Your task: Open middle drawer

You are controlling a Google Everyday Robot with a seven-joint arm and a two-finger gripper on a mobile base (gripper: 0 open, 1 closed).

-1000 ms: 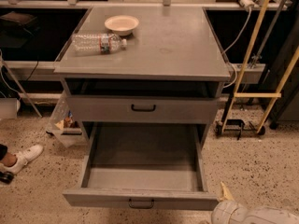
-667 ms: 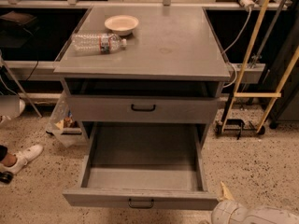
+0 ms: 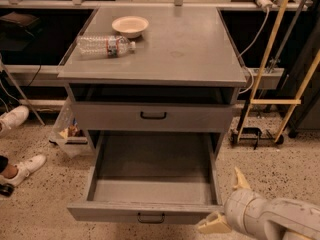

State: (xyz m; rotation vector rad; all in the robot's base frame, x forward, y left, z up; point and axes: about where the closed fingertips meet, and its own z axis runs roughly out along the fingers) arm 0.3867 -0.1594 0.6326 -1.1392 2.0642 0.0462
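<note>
The middle drawer (image 3: pixel 150 211) is the wide, shallow grey one with a small black bar handle (image 3: pixel 150 218). It stands pulled far out of the grey cabinet, and its inside is bare. The taller-fronted top drawer (image 3: pixel 153 116) above it is pushed in. The lowest drawer is hidden under the open one. My gripper (image 3: pixel 219 201) is at the bottom right, by the open drawer's front right corner. Its two cream fingers (image 3: pixel 239 180) are spread apart and hold nothing.
A plastic bottle (image 3: pixel 105 45) lying on its side and a small bowl (image 3: pixel 130 26) are on the cabinet top (image 3: pixel 180 49). A person's white shoes (image 3: pixel 22 168) are on the floor at left. A yellow-framed stand (image 3: pixel 270 101) and cables are at right.
My gripper has come a little up and left into view, beside the open drawer's corner. A white shoe at far left has shifted. The drawers have not moved.
</note>
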